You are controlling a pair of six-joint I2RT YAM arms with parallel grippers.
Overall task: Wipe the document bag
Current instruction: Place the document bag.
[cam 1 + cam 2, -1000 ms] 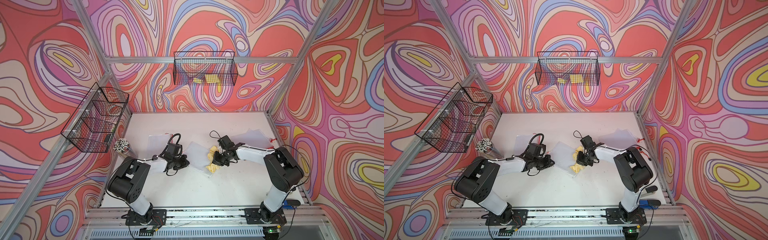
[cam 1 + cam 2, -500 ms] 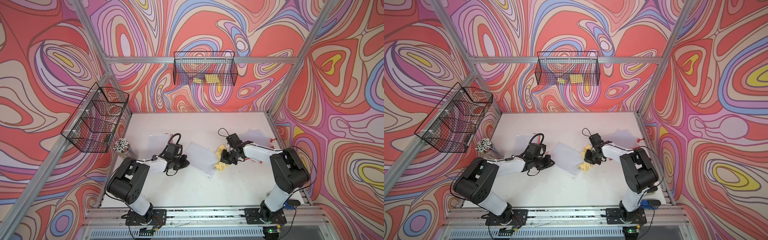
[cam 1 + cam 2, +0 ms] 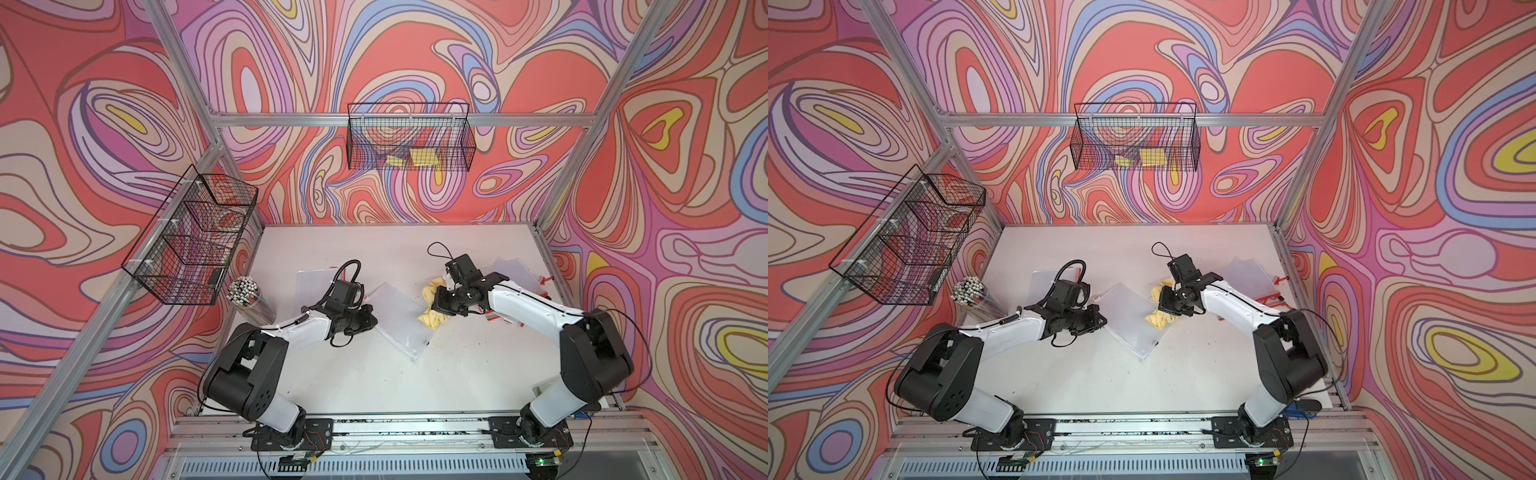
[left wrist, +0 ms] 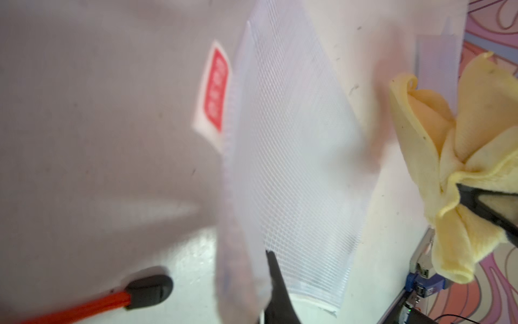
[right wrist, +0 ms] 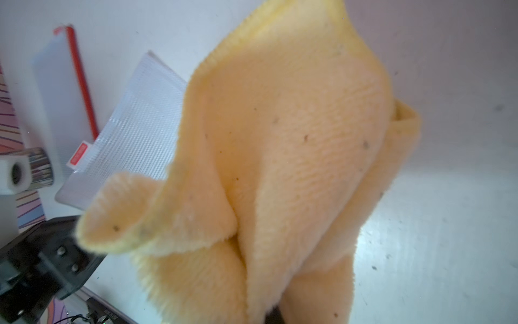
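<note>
The document bag [image 3: 399, 318] lies just ahead of the left gripper [image 3: 371, 321], which pinches its near edge; it looks thin, light, bendy and slippery, so an edge is best to hold. The right gripper [image 3: 435, 305] pinches a soft cloth [image 3: 430, 321] beside it.

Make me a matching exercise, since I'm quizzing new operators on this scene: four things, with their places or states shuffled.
Things:
1 yellow cloth
2 document bag
3 marker jar
4 back-wall basket

States:
A at the left edge of the table
B holds yellow items
C gripped by the right gripper
D edge held by the left gripper

Pairs: 1-C, 2-D, 3-A, 4-B
</note>
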